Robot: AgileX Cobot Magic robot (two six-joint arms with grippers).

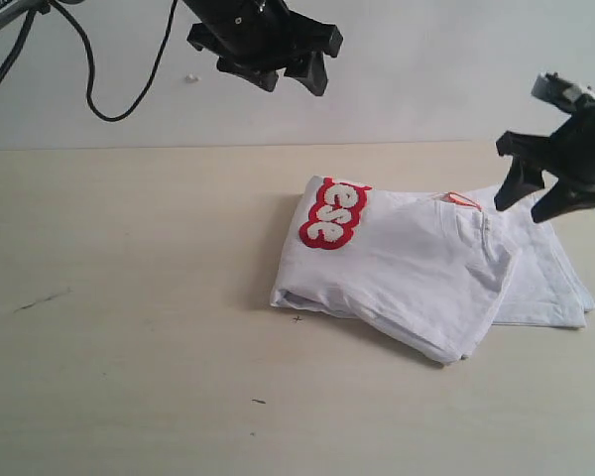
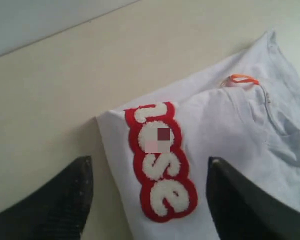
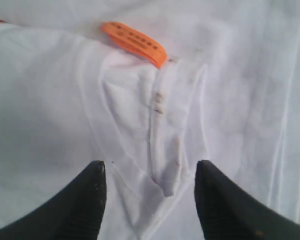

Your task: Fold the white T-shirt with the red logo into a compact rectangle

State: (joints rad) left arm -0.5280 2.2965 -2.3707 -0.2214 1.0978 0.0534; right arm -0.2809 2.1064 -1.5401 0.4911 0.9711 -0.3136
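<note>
the white t-shirt [image 1: 426, 263] is lying on the pale, matte desk [image 1: 129, 297], right of centre, folded into a rough, skewed rectangle of soft overlapping layers, with a lower layer sticking out on the right. the red logo [image 1: 334, 213], a fluffy towelling patch of rounded white letters inside a thick red border, is sitting at the folded left edge. a small orange neck tag [image 3: 134, 43] is peeking out by a stitched seam. the left jaws are hanging released above the logo, gripping nothing. the right jaws are hovering spread over the tag side, also empty.
</note>
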